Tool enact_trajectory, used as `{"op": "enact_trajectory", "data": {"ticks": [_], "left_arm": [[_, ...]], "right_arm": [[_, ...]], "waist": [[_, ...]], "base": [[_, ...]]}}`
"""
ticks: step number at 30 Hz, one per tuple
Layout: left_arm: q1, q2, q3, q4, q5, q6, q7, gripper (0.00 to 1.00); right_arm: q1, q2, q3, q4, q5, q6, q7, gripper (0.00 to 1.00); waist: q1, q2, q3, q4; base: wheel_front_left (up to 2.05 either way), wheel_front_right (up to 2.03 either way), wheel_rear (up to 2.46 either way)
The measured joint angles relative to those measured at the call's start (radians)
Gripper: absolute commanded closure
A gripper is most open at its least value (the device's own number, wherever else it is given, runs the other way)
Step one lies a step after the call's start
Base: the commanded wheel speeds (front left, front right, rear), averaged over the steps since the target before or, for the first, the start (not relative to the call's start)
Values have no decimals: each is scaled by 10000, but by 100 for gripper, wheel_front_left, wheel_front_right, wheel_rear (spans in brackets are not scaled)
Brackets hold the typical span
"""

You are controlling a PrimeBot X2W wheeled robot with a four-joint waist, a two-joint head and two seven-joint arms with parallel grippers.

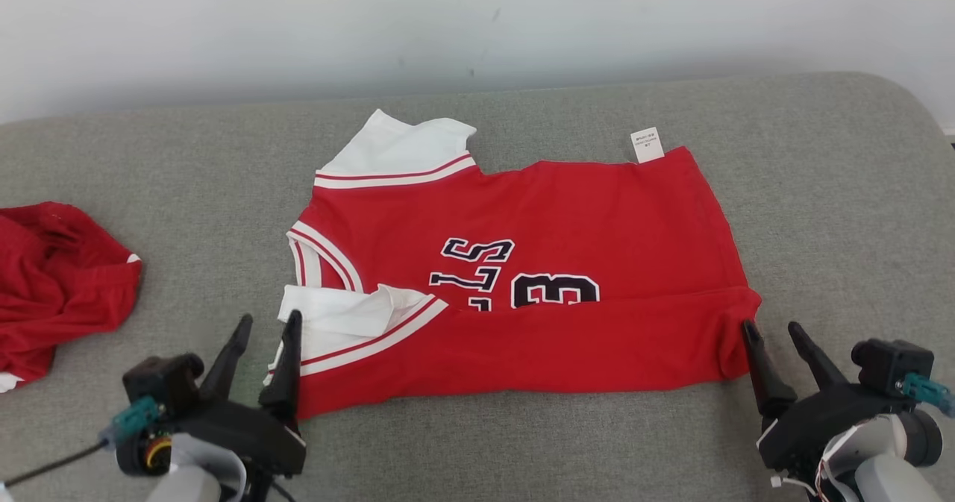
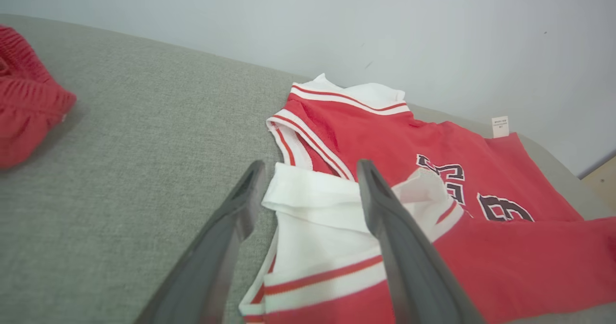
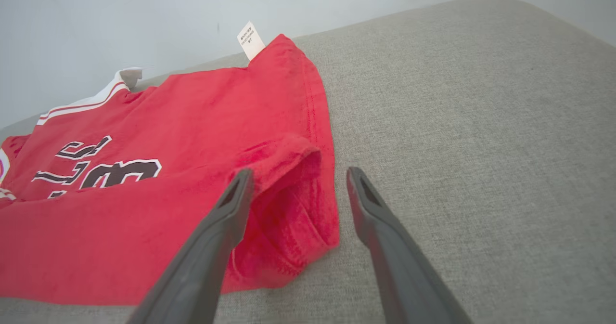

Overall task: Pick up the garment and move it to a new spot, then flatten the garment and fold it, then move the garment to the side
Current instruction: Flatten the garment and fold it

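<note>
Head view shows you the red jersey point(image 1: 567, 218) part-folded on the grey surface point(image 1: 828, 189). Your left gripper point(image 1: 268, 318) and right gripper point(image 1: 770, 327) sit at its near corners, fingers apart.

A crumpled red cloth point(image 1: 60, 278) with a bit of white trim lies at the far left of a grey upholstered surface point(image 1: 821, 189). A pale wall point(image 1: 477, 17) with a few faint marks rises behind it.
</note>
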Motion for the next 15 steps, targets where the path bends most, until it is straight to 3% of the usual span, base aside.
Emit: {"op": "enact_trajectory", "data": {"ticks": [15], "left_arm": [[1817,-589,545,-940,1250,305,0,0]], "right_arm": [[631,8,293,-368,-732,0,15,0]], "waist": [[0,0,-4,338]], "base": [[0,0,0]]}}
